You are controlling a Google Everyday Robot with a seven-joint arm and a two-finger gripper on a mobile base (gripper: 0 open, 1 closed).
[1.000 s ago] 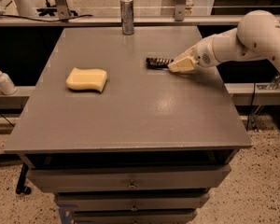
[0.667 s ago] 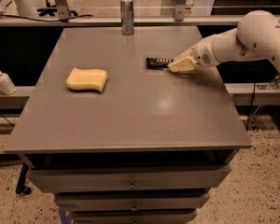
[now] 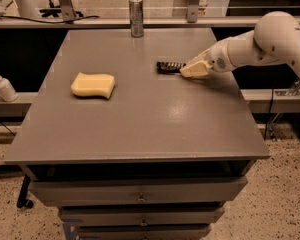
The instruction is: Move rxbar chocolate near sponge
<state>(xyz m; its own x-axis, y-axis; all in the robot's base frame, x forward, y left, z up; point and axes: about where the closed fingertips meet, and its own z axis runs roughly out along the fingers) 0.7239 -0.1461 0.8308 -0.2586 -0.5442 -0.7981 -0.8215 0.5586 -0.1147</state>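
A grey table point(image 3: 140, 129) with drawers point(image 3: 140, 196) beneath it is seen from the front. A white robot arm point(image 3: 262, 39) is stretched in from the right edge of the view, and its cream gripper point(image 3: 190, 71) is lowered to the tabletop. The rxbar chocolate point(image 3: 168, 66), a small dark flat bar, is laid directly at the gripper's tip, touching it on the side away from the arm. Whether the gripper is clamped on the bar or merely set against it cannot be told. The sponge point(image 3: 93, 84), a pale yellow block, is found well apart from the gripper, farther along that same side and slightly nearer the viewer. An upright silver can point(image 3: 136, 17) is placed beyond the gripper, at the table's far edge.
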